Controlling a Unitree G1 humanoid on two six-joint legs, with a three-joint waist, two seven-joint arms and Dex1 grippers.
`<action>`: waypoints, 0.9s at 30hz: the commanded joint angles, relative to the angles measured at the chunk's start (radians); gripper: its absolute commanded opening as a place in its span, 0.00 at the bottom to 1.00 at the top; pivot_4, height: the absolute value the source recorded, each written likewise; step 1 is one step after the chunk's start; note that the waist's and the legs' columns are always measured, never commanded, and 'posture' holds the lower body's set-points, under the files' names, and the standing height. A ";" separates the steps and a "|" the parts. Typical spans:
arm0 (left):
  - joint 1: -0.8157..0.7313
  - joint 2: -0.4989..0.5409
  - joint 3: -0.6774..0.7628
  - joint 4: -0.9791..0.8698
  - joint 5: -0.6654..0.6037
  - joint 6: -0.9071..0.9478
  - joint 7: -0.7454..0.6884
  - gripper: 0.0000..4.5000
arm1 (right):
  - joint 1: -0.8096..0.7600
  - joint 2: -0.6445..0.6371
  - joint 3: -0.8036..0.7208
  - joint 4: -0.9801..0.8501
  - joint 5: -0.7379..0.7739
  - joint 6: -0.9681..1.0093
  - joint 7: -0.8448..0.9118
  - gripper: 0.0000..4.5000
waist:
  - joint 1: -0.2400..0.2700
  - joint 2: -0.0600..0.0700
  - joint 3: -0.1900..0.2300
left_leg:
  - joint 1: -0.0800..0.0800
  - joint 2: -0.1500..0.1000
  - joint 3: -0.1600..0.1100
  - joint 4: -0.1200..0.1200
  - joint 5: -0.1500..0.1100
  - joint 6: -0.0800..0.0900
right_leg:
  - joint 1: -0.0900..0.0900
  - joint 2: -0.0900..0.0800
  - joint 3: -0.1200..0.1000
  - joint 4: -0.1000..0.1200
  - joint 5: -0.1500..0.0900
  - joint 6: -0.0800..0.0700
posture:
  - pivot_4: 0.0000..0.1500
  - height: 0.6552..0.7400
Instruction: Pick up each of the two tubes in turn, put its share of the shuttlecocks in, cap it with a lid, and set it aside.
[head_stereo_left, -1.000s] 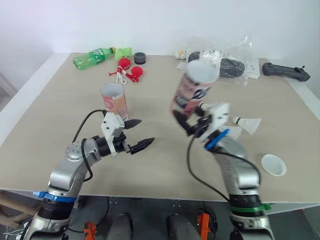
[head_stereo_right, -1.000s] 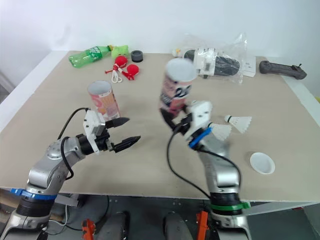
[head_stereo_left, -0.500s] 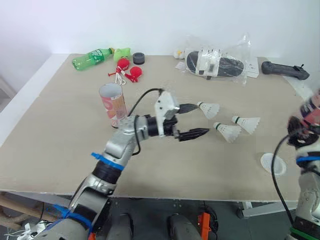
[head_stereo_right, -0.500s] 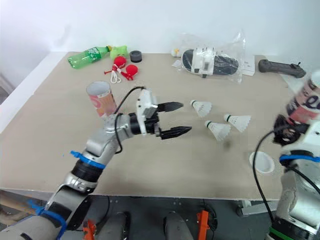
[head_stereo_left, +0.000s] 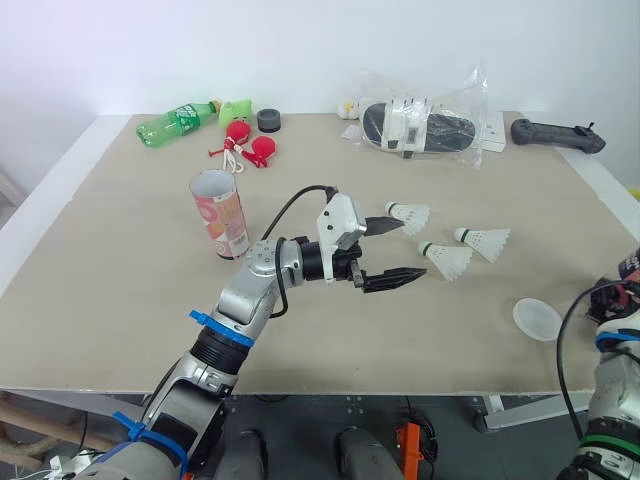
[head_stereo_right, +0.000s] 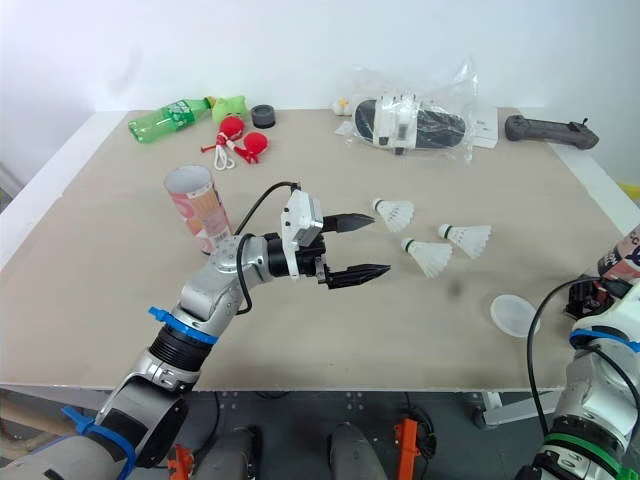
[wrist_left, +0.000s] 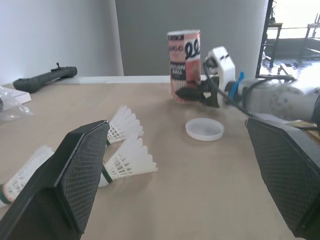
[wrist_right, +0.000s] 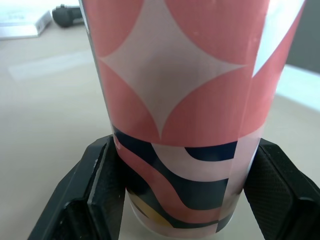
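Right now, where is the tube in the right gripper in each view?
Left eye: tube at the right edge.
Right eye: tube at the right edge.
Left wrist: tube upright beyond the lid.
Right wrist: tube clamped between the fingers.
Landmark: the black controller.

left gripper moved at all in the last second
Yes. The left gripper has swung to the robot's right, away from the standing tube, and now sits open beside the shuttlecocks.

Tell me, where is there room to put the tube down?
Bare table left of the standing tube, and the front strip between the left arm and the lid. Crowded: around the three shuttlecocks and along the back edge.
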 joint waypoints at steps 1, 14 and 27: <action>0.003 -0.003 -0.002 -0.049 0.003 0.006 0.009 1.00 | -0.025 -0.029 0.008 0.040 0.007 -0.069 0.007 0.67 | 0.000 0.000 0.000 | 0.000 0.000 0.000 0.000 0.000 0.000 | 0.000 0.000 0.000 0.000 0.000 0.000 | 1.00 1.00; 0.028 0.000 -0.013 -0.089 0.006 0.031 0.009 1.00 | -0.010 -0.027 0.035 0.077 0.019 -0.118 0.006 0.95 | 0.000 0.000 0.000 | 0.001 0.000 0.000 0.000 0.000 0.000 | 0.001 0.000 0.000 0.000 0.000 0.000 | 1.00 1.00; 0.027 -0.017 -0.013 -0.075 -0.001 0.031 0.011 1.00 | 0.102 0.017 0.049 -0.144 0.045 -0.057 -0.025 0.98 | 0.000 0.000 0.000 | 0.001 0.000 0.000 0.000 0.000 0.000 | 0.002 0.000 0.000 0.000 0.000 0.000 | 1.00 1.00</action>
